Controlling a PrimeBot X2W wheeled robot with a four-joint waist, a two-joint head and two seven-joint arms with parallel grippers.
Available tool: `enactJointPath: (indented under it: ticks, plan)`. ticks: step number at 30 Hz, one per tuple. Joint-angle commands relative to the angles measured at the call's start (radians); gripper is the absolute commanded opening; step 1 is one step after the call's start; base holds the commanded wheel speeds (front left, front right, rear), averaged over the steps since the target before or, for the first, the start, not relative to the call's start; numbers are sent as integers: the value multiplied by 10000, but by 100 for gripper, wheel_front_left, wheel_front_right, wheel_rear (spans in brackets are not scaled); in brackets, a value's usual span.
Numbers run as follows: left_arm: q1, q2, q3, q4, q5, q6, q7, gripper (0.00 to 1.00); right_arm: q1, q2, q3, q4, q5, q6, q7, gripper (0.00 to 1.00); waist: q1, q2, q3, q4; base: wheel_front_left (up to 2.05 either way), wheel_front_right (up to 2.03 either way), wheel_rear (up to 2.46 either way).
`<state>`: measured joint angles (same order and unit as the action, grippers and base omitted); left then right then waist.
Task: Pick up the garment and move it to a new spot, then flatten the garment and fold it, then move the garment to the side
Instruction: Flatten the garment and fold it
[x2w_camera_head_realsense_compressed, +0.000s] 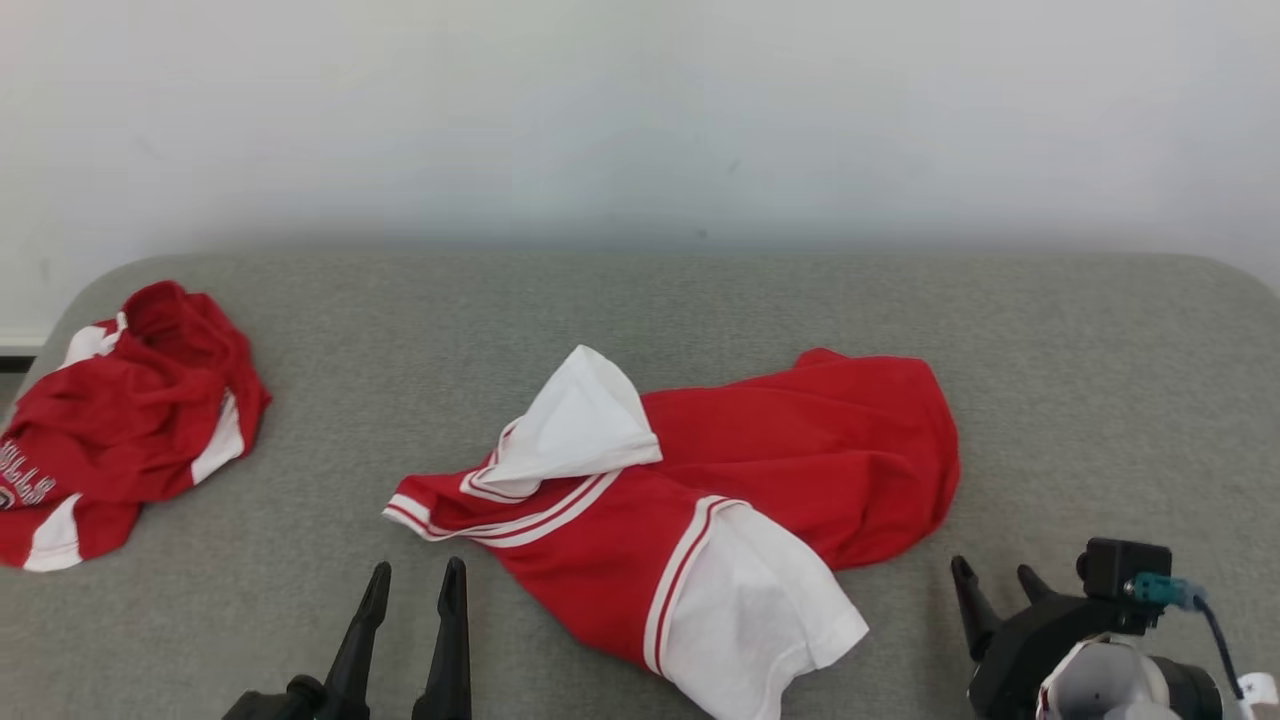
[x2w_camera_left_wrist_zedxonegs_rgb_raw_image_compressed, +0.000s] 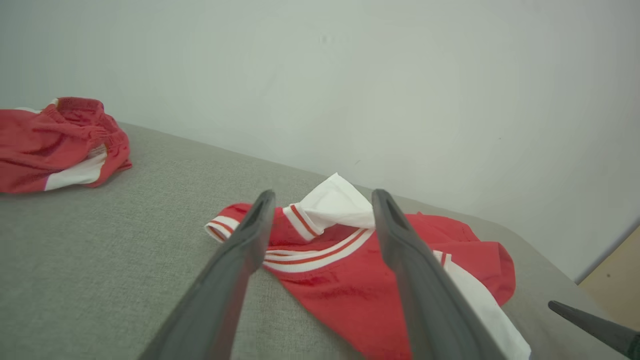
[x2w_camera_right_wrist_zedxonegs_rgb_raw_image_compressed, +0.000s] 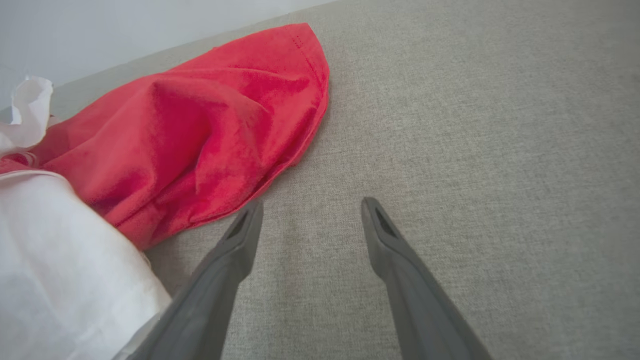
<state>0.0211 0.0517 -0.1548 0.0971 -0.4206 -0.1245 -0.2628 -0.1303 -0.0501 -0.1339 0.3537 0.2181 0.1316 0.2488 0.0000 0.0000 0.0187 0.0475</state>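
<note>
Shirt (x2w_camera_head_realsense_compressed: 700, 500) lies crumpled mid-table (x2w_camera_head_realsense_compressed: 640, 300), not yet flat. L gripper (x2w_camera_head_realsense_compressed: 417, 570) at its 7 o'clock, R gripper (x2w_camera_head_realsense_compressed: 992, 568) at 4, both spread, empty; prob. flanking it for a two-arm grab.

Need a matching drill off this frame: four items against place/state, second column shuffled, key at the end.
Items:
1. red-and-white jersey shirt
2. bunched red-and-white garment with lettering
3. left pincer
4. right pincer

Place/state:
A. open, beside the plain red hem
B. far left of the grey fabric surface
C. open, near the striped trim
D. centre, one white sleeve folded over its body

Pairs: 1-D, 2-B, 3-C, 4-A
</note>
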Motion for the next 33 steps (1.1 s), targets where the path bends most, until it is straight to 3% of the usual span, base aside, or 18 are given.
enactJointPath:
  ticks: [1,12,22,28,33]
  plan:
    - [142,-2,-11,-79,97,-57,-31,100,-201,0,-156,132,-90,-21,87,100,0,0,18,356,0,0,0]
    - [338,-14,-23,-124,-54,-52,-31,100,-1506,0,-1278,1906,-14,-21,-169,100,0,0,299,1138,0,0,0]
    - [149,-15,28,-183,-64,-61,-31,100,-2550,-3,-1979,3596,-1159,-21,-248,98,0,0,558,1143,0,0,0]
    - [123,-16,199,-364,59,-62,-31,100,-2763,1,-2575,3841,-1717,-21,-703,100,0,0,602,1101,0,0,0]
    - [138,-18,313,-417,98,-63,-31,100,-2975,11,-2365,4185,-1906,-21,-630,100,0,0,625,1038,0,0,0]
